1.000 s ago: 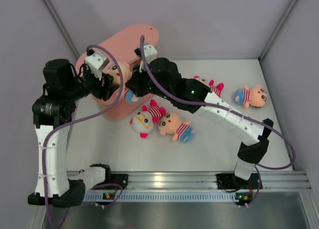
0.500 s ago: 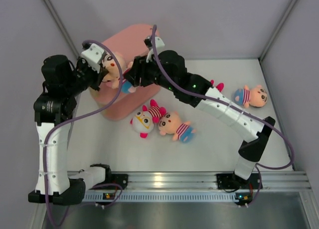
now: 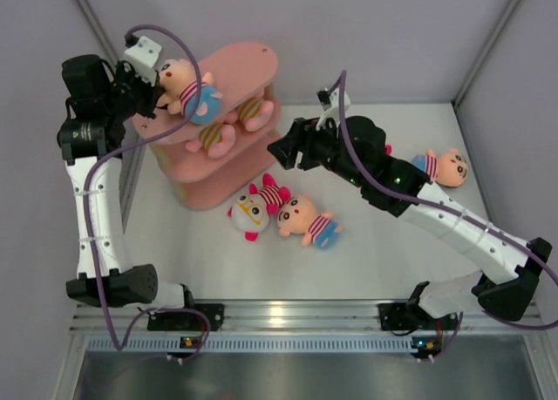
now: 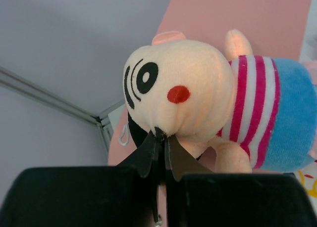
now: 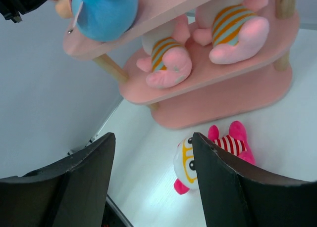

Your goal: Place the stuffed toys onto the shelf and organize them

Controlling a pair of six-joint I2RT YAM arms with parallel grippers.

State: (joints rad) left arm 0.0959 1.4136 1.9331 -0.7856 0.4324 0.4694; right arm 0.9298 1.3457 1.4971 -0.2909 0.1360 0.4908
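The shelf (image 3: pixel 247 64) is a pink three-tier rack at the back left. My left gripper (image 3: pixel 159 93) is shut on the head of a peach stuffed toy (image 3: pixel 187 90) with a striped top and blue pants, held over the left end of the top board. In the left wrist view the fingertips (image 4: pixel 159 136) pinch the plush under its face (image 4: pixel 183 93). Two pink-limbed striped toys (image 5: pixel 166 59) (image 5: pixel 237 31) lie on the middle tier. My right gripper (image 3: pixel 279 147) hangs open and holds nothing, to the right of the shelf.
On the table in front of the shelf lie a white-faced pink toy (image 3: pixel 253 210) and a peach toy (image 3: pixel 307 219). Another peach toy (image 3: pixel 440 166) lies at the far right, and a pink-limbed toy is mostly hidden behind my right arm.
My left gripper shut on the peach toy and moved it toward the back of the top board. My right gripper opened, let go and drew back to the right.
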